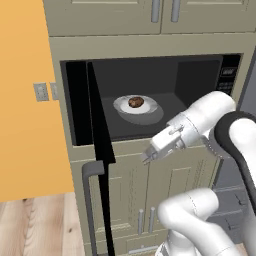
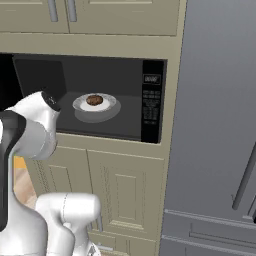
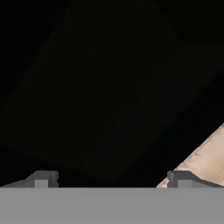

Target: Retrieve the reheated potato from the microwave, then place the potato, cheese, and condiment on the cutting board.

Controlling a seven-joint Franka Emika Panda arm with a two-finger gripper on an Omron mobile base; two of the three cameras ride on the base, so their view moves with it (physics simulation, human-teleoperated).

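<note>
**Now: open microwave, potato waiting inside**

Nearest, the gripper (image 1: 148,157) hangs just below the microwave (image 1: 200,75) opening, fingers spread wide and empty. Farther in, the potato (image 1: 136,102) sits on a white plate (image 1: 150,114) mid-cavity (door swung left). It looks light, firm and roundish; pinching across its middle seems safest.

potato (image 1: 135,102): dark-brown lump, on white plate | microwave (image 1: 150,65): door open, apparently fully

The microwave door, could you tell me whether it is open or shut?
Open: the microwave door stands swung out edge-on, exposing the potato on its plate.
</note>
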